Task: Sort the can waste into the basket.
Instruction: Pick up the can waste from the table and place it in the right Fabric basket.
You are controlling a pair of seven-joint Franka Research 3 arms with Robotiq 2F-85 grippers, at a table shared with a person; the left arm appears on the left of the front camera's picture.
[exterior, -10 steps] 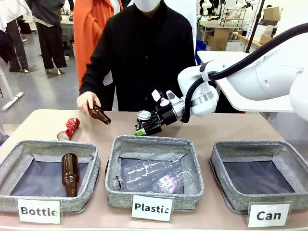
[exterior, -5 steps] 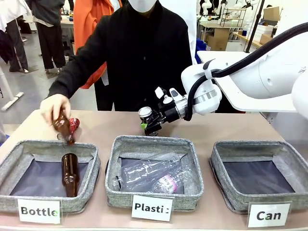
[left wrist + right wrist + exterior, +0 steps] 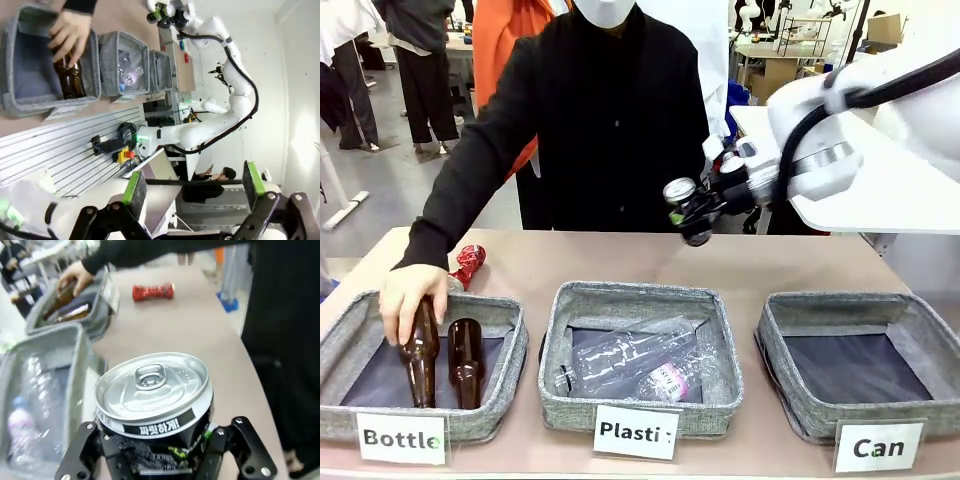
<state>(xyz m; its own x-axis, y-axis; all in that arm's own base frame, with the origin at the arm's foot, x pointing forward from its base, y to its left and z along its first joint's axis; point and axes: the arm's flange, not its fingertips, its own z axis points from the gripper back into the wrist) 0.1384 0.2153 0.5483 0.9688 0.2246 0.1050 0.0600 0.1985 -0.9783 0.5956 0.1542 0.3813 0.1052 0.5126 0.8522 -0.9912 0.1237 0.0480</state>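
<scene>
Your right gripper (image 3: 695,214) is clamped on the black can (image 3: 684,200), right of centre in the front view, holding it in the air above the far strip of the table (image 3: 790,265). In the right wrist view the can's silver top faces the camera with a finger on either side. Directly below and nearer you sits the middle basket (image 3: 635,292), marked "Plastic", with clear plastic bottles (image 3: 630,365) lying in it. The Can basket (image 3: 850,305) is at lower right behind its white card (image 3: 878,447), well apart from the held can. The crushed red can (image 3: 468,264) lies on the table at centre left, just behind the left basket (image 3: 480,305). The person's hand (image 3: 408,300) reaches into that basket, gripping a brown bottle (image 3: 420,362) beside a second bottle (image 3: 465,362). Your left gripper (image 3: 194,185) has its fingers spread wide apart on nothing.
</scene>
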